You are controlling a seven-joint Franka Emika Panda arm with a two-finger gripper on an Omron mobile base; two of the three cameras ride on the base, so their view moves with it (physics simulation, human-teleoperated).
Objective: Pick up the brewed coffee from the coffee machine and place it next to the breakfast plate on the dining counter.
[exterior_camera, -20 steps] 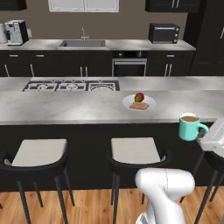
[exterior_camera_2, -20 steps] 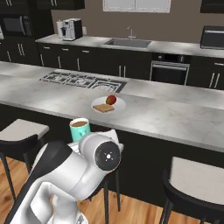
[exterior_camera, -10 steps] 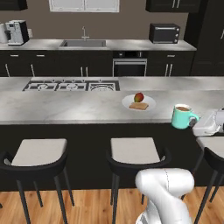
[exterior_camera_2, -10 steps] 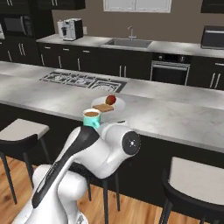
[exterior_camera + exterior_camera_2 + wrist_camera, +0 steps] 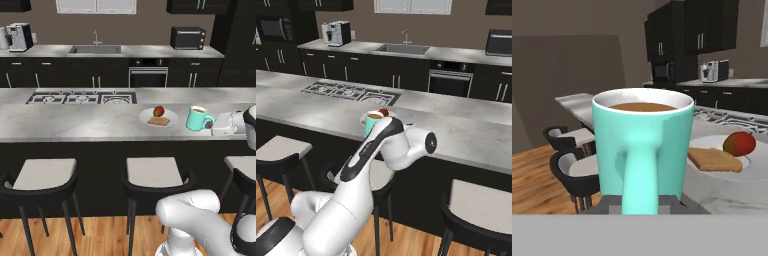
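The pincer [image 5: 214, 123] clamps the brewed coffee [image 5: 198, 118] by its handle (keeping it upright) just beside the breakfast plate [image 5: 158, 118], over the table [image 5: 75, 122].

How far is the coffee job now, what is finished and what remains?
Done: the brewed coffee is away from the coffee machine and at the dining counter. In hand: the gripper is shut on its handle, mug upright beside the breakfast plate. Left: move it further in over the counter, set it down, release it and pull away.
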